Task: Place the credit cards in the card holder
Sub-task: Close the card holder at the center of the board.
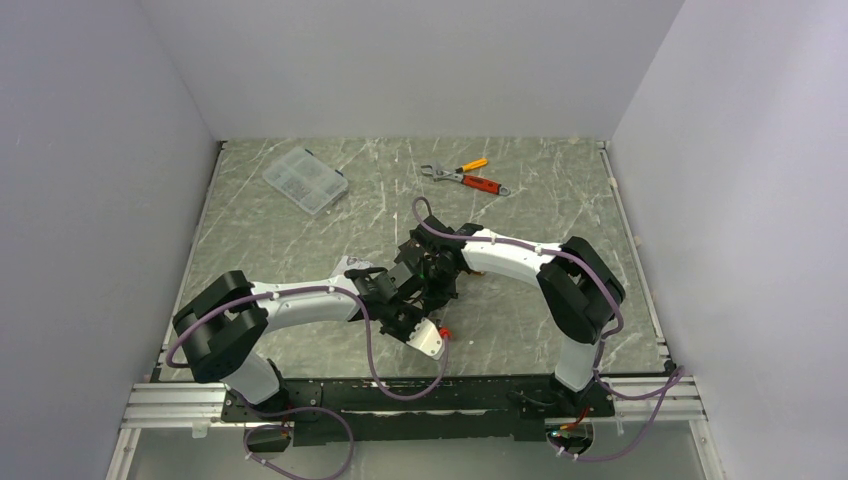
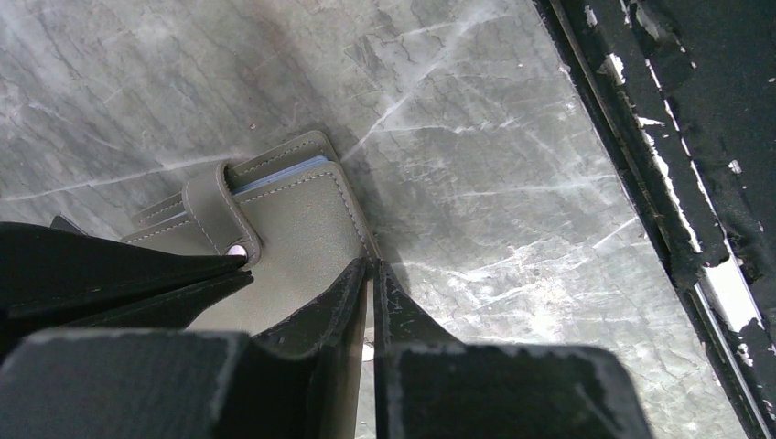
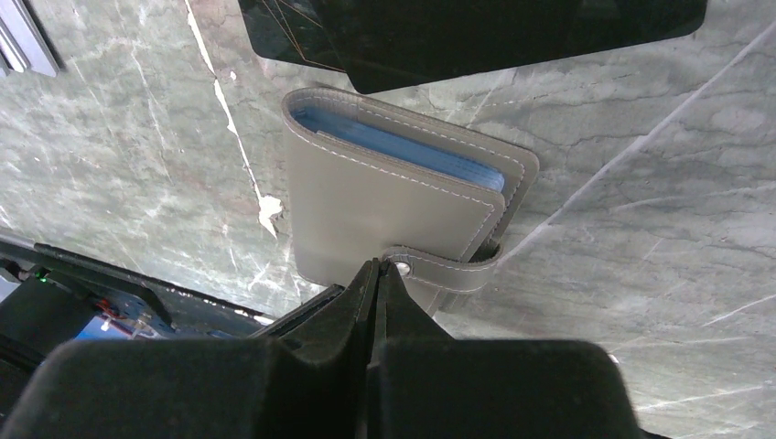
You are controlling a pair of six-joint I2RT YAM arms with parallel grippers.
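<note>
A grey-green, marble-patterned tabletop (image 1: 560, 210), crossed by pale scratch-like veins, forms the floor of a booth closed in by plain, pale lavender-grey walls (image 1: 400, 60) at 9, 12 and 3 o'clock. A ribbed aluminium rail (image 1: 170, 405) runs along the 6 o'clock edge, and the left wrist view shows a black border strip (image 2: 659, 137) with chipped paint beside the surface. Toward 11 o'clock lies a clear plastic compartment box (image 1: 305, 180), and near 12 o'clock an orange-handled wrench and pliers (image 1: 463, 178), touching each other. The white left arm (image 1: 300, 300) and white right arm (image 1: 510, 255) bend inward and meet just toward 6 o'clock of the tabletop's middle. There, flat on the surface, lies the small taupe-grey leather-like card holder (image 3: 384, 206), folded shut, its snap tab (image 3: 453, 272) wrapped over one edge and blue-grey lining showing between the stitched covers. The right tool (image 3: 377, 267) is clenched with nothing between its black pads, tips at the tab's silver snap. The left tool (image 2: 371, 267) stands at the holder's edge, pads a sliver apart; whether it pinches the cover cannot be told.
</note>
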